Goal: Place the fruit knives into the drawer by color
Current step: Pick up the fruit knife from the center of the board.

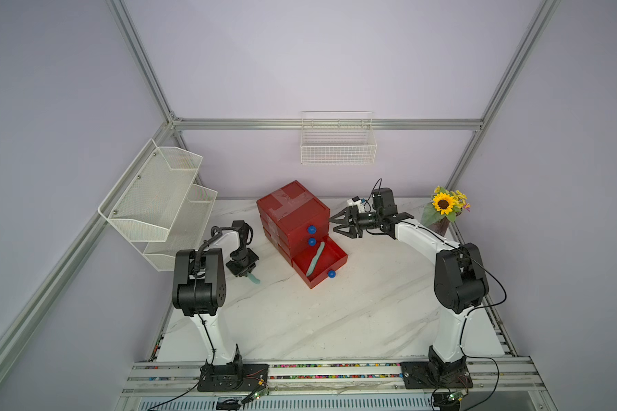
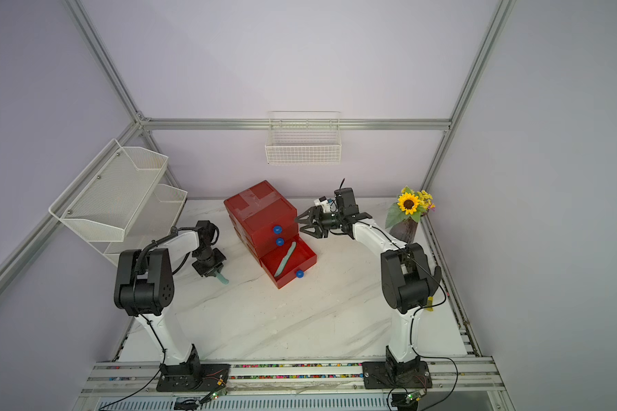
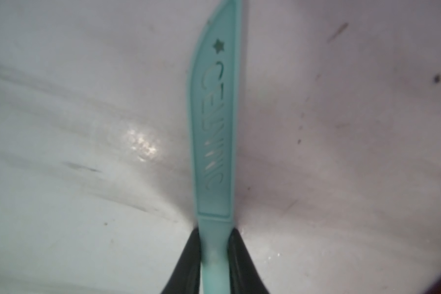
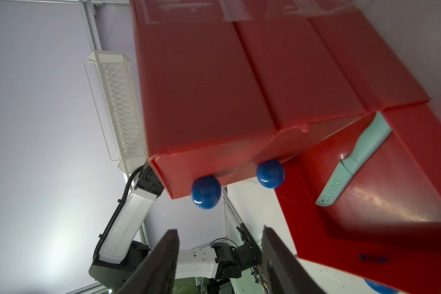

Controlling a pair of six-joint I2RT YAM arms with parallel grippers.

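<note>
Left gripper (image 3: 215,230) clamps a slim matte teal knife (image 3: 214,127) by its handle, tip cut off from view, over the veined marble table (image 3: 87,203). Right gripper (image 4: 219,230) gapes beside the glossy red cabinet (image 1: 293,206); a second knife (image 1: 316,259) lies in its open bottom drawer (image 1: 330,254).

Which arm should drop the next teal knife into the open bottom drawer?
Left: the left gripper grips that teal knife by its handle. The right gripper is open, empty, by the upper drawers.
</note>
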